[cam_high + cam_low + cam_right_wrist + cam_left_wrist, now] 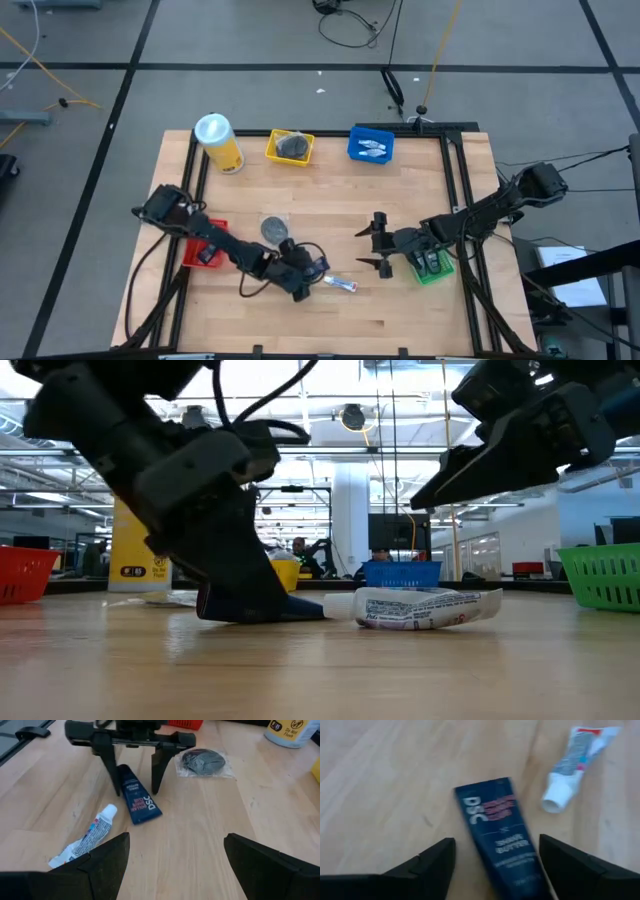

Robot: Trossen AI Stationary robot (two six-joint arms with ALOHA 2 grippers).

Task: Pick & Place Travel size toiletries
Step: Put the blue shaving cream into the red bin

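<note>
A dark blue tube (499, 834) lies flat on the wooden table, and my left gripper (496, 846) is lowered over it, open, with one finger on each side and not touching it. The right wrist view shows the same: the left gripper (136, 790) straddles the blue tube (138, 799). A small white-blue tube (341, 285) lies just beyond it on the right. A grey disc in a clear wrapper (275, 230) rests on the far side. My right gripper (371, 243) hovers open above the table, right of these items, holding nothing.
A red bin (192, 256) sits under the left arm and a green bin (433, 270) under the right arm. A yellow bin (290, 147), a blue bin (370, 145) and a yellow white-lidded canister (220, 143) stand along the far edge. The small white-blue tube lies between the grippers.
</note>
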